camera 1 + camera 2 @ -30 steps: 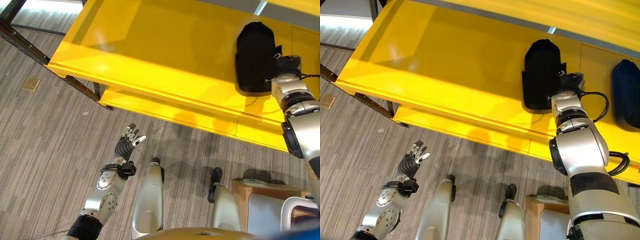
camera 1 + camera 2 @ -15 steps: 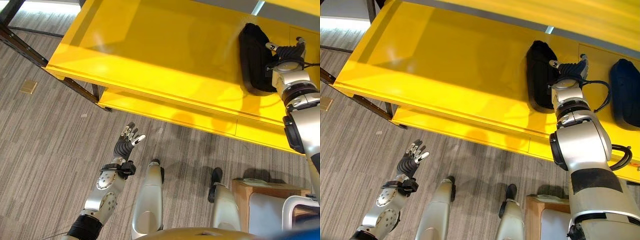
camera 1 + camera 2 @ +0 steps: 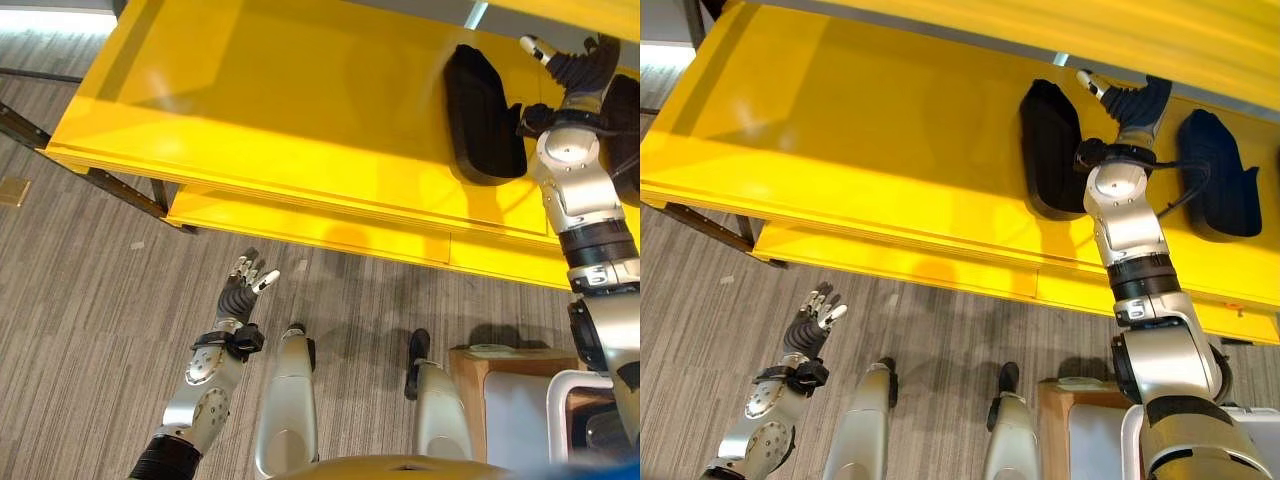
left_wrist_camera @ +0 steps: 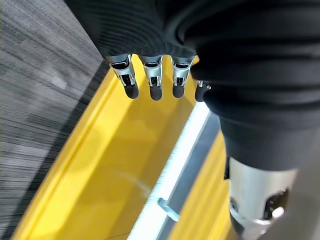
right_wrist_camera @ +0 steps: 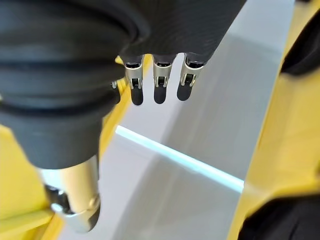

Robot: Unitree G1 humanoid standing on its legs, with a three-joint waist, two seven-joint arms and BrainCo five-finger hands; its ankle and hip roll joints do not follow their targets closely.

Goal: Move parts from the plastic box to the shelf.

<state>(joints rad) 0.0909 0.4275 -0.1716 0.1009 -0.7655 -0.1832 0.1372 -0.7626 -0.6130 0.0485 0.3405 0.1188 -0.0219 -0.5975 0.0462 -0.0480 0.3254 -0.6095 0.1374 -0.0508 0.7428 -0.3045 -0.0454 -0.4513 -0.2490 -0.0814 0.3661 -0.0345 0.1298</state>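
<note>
Our right hand (image 3: 1130, 100) empty, fingers spread, above black moulded part (image 3: 1048, 150) lying flat on yellow metal shelf (image 3: 840, 150); left hand (image 3: 240, 290) fingers relaxed, idle.

Two black moulded parts lie on the yellow shelf (image 3: 840, 150): one part (image 3: 1050, 150) at one o'clock, the other part (image 3: 1217, 175) well apart at two o'clock.

Silver-grey arm shells, rounded, with black bands at the joints. Left hand (image 3: 243, 292): dark ribbed cover over palm and thumb base, silver fingers (image 4: 151, 80) with dark tips. Right hand (image 3: 1132, 105): same ribbed cover; round silver wrist housing below it, small screws on its face.
</note>
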